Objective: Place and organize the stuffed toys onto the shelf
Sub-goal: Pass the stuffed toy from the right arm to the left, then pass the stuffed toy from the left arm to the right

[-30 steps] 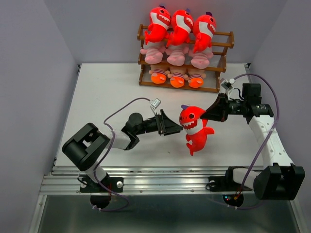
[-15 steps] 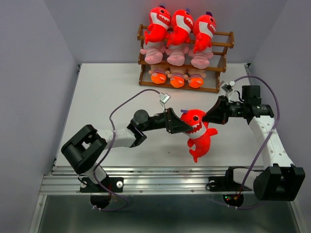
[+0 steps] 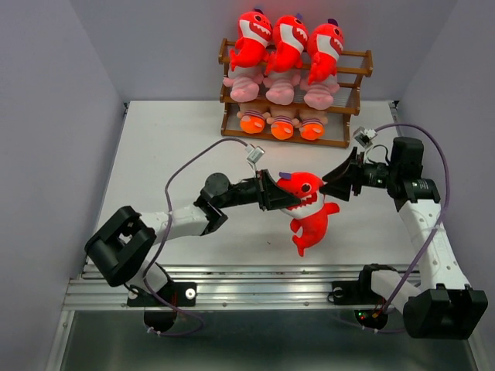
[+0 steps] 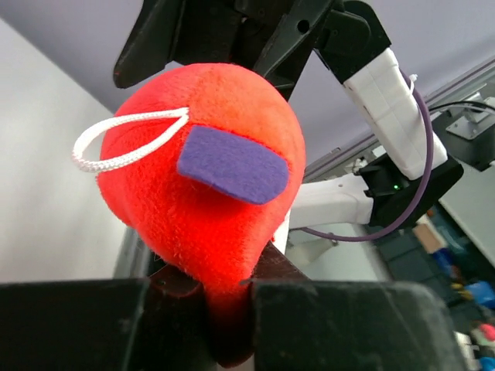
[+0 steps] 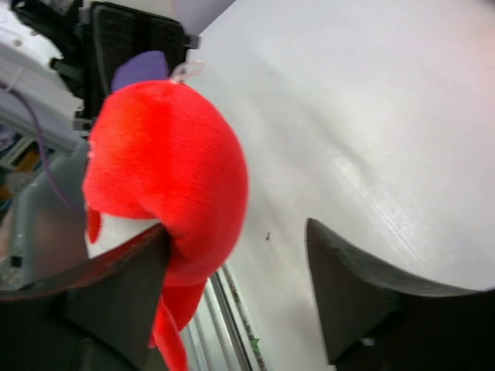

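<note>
Stuffed toys number ten in all, and nine of them sit on the shelf (image 3: 332,142) at the far edge of the table (image 3: 170,147). The tenth is a red shark (image 3: 308,209), held between the two arms over the middle of the table, well apart from the shelf. It is bright red plush with a white belly and a white toothy mouth, its tail fin pointing toward the near edge in the top view. On its head it has a purple patch (image 4: 232,164) and a white loop (image 4: 116,135) of cord (both are plainest in the left wrist view).

The left gripper (image 3: 280,195) is clamped on the shark's head, with red plush squeezed between its two dark fingers. The right gripper (image 3: 331,183) has its fingers spread apart on the other side of the head. One finger is just beside the red plush and the other is clear of it, over bare table.

The brown wooden shelf has three levels with three toys on each:
- **Top:** three red sharks (image 3: 288,39) standing upright.
- **Middle:** three pink striped animals (image 3: 278,86).
- **Bottom:** three orange-footed dolls (image 3: 282,127), feet toward the front.

That makes four sharks, three pink animals and three dolls.
</note>
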Robot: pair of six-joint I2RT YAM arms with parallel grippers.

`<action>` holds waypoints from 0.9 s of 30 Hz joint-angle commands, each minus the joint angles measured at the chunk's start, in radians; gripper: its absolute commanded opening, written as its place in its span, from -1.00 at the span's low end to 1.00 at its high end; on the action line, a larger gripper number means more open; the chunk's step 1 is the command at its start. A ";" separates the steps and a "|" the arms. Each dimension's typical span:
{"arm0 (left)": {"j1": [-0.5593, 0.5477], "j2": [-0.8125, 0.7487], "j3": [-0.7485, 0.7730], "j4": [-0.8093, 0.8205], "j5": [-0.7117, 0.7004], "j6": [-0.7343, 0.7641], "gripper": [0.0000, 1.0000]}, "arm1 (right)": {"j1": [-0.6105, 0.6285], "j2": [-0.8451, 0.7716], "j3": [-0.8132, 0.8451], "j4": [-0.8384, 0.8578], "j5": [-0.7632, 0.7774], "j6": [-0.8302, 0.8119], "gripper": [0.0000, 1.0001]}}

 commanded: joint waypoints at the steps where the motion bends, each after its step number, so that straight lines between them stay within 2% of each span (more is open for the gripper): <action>1: 0.029 -0.155 0.019 0.261 -0.032 0.157 -1.00 | 0.006 -0.021 0.094 -0.021 0.242 -0.087 0.59; 3: 0.035 -0.204 0.069 -0.119 -0.088 0.265 -1.00 | 0.006 -0.018 0.145 -0.089 0.295 -0.159 0.68; 6: 0.035 -0.241 0.100 -0.309 -0.225 0.299 -1.00 | 0.016 -0.017 0.188 -0.181 0.301 -0.224 0.70; 8: 0.035 -0.247 0.123 -0.413 -0.319 0.270 -1.00 | 0.016 -0.021 0.196 -0.222 0.312 -0.273 0.70; 10: 0.035 -0.232 0.152 -0.519 -0.354 0.259 -1.00 | 0.028 -0.033 0.196 -0.239 0.344 -0.308 0.70; 14: 0.021 -0.171 0.224 -0.598 -0.415 0.181 -1.00 | 0.092 -0.050 0.204 -0.278 0.391 -0.341 0.70; 17: -0.009 -0.125 0.290 -0.671 -0.473 0.190 -1.00 | 0.150 -0.076 0.204 -0.270 0.495 -0.342 0.69; 20: -0.014 -0.080 0.333 -0.733 -0.526 0.184 -1.00 | 0.151 -0.087 0.223 -0.262 0.560 -0.360 0.71; 27: -0.025 -0.010 0.391 -0.768 -0.576 0.118 -1.00 | 0.230 -0.063 0.168 -0.215 0.637 -0.345 0.71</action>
